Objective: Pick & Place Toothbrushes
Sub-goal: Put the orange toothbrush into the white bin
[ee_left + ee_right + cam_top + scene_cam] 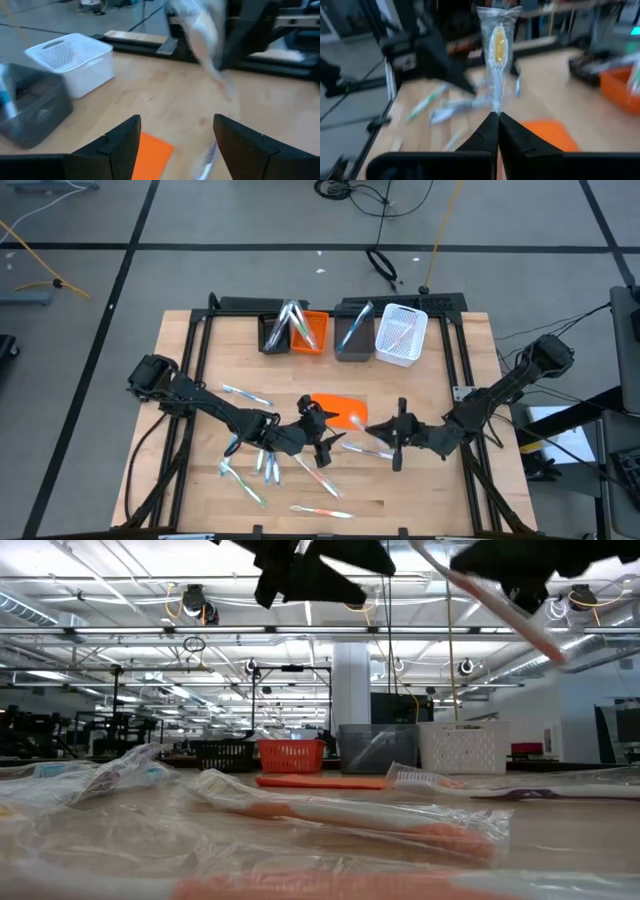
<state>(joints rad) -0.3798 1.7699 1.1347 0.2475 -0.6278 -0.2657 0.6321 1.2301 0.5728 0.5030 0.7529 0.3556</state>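
On the left half of the bench (190, 470), most of the toothbrushes are not yet sorted: a loose scatter (255, 465) lies under and beside the left arm, with one more (322, 511) near the front edge. The left gripper (322, 425) hangs over the middle of the bench, next to the flat orange sheet (340, 411); its jaws stand wide and hold nothing, as the left wrist view shows.

Along the back edge stand four bins. The black bin (274, 333) and the orange bin (309, 332) already carry a few toothbrushes, the grey bin (353, 333) holds at least one, and the white bin (401, 334) seems to have some orange-accented ones inside.

To the right of the sheet, the right gripper (398, 432) has its jaws pinched shut on the end of a wrapped toothbrush with an orange accent (497, 50), lifted clear of the bench; in the low view it hangs slanted from above. Another wrapped one (364, 448) lies just in front of this gripper.

By my reckoning the job is under half done: a handful are binned, one is in transit, and well over half are left on the bench.
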